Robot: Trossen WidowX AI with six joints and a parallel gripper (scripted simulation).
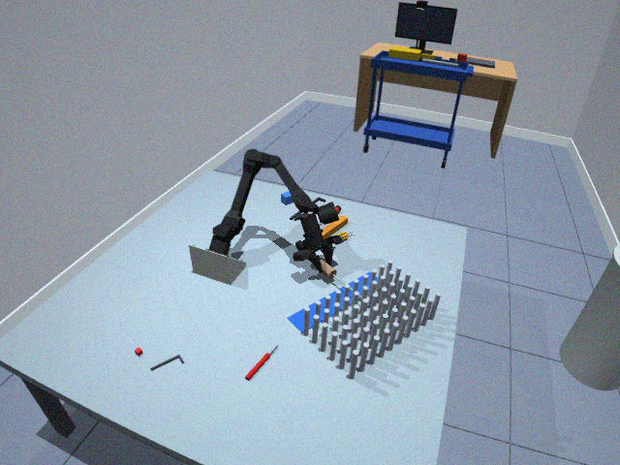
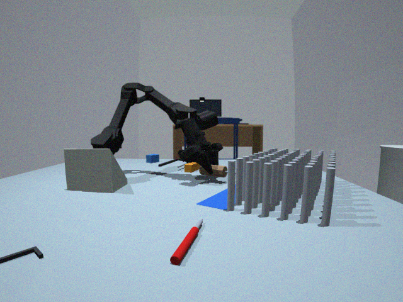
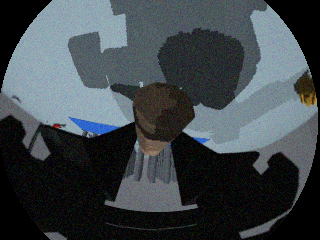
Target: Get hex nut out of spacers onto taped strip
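My gripper (image 1: 323,263) (image 2: 211,168) (image 3: 155,127) is shut on the wooden handle (image 1: 327,269) (image 2: 221,170) (image 3: 162,112) of a tool, held above the table. Its thin metal shaft (image 1: 338,281) points at the spacer field, near the far part of the blue taped strip (image 1: 296,319) (image 2: 215,199) (image 3: 90,125). The shaft's end cannot be made out clearly. The grey metal spacers (image 1: 353,364) (image 2: 286,191) (image 3: 152,170) stand upright in rows behind the strip. The hex nut cannot be made out among them.
A red-handled tool (image 1: 259,366) (image 2: 185,245) and a black hex key (image 1: 165,362) (image 2: 19,254) lie nearer the top camera. A red cube (image 1: 139,352) lies beyond the key. An orange block (image 1: 336,227) (image 2: 191,167) and a blue block (image 1: 286,199) (image 2: 152,158) are behind the arm; a grey wedge (image 1: 216,265) (image 2: 87,168) is near its base.
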